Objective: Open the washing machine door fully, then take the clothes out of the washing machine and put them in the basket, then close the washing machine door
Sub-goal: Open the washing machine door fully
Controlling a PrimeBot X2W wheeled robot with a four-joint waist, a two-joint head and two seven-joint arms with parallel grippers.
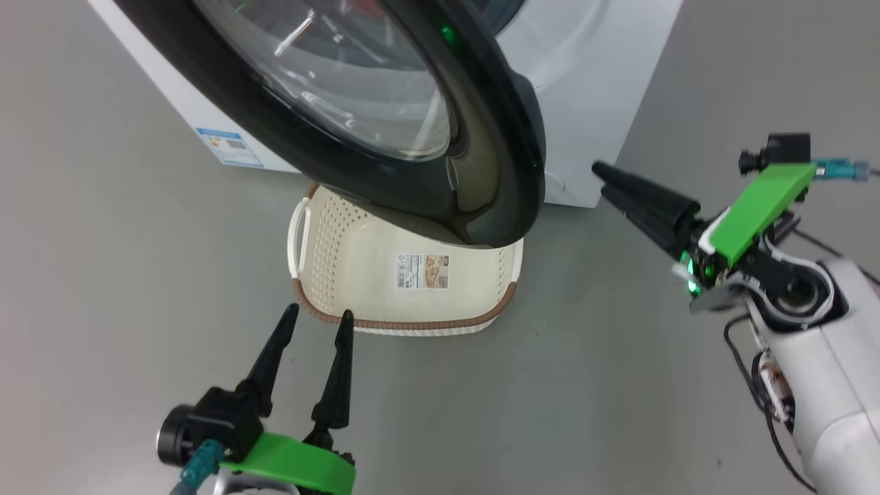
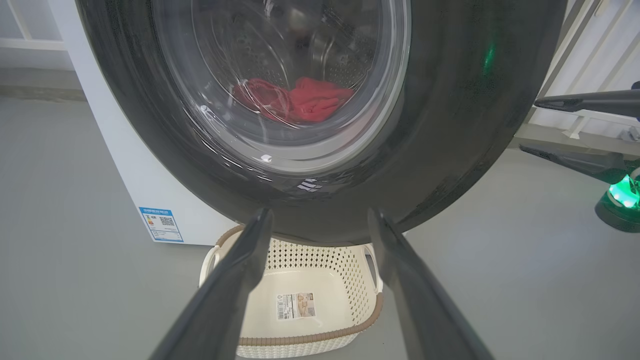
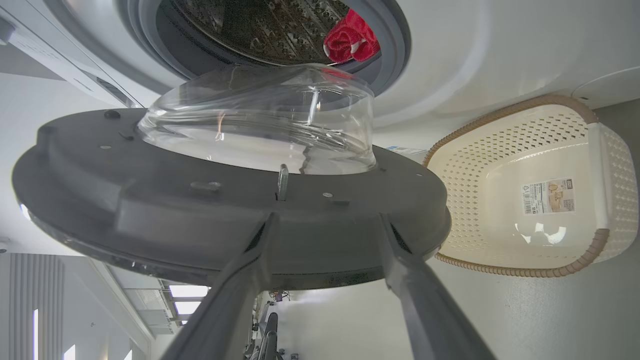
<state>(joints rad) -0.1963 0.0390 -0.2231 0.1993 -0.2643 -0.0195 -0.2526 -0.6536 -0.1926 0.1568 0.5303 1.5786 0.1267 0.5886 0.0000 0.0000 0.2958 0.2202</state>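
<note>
Washing machine door (image 1: 502, 137) is swung partway out from the washing machine (image 1: 591, 89) and hangs over the far end of the basket (image 1: 412, 323), but we'd say it isn't fully open yet. The red clothes (image 3: 350, 42) sit low in the drum, and the basket is empty on the floor (image 1: 103, 275), right at the machine's front. Our right gripper (image 1: 600, 181) is beside the door's free edge, fingers spread, gripping nothing. Our left gripper (image 1: 320, 311) hovers at the basket's near rim, fingers apart too. We've got most of it left: finish opening, unload, close.
</note>
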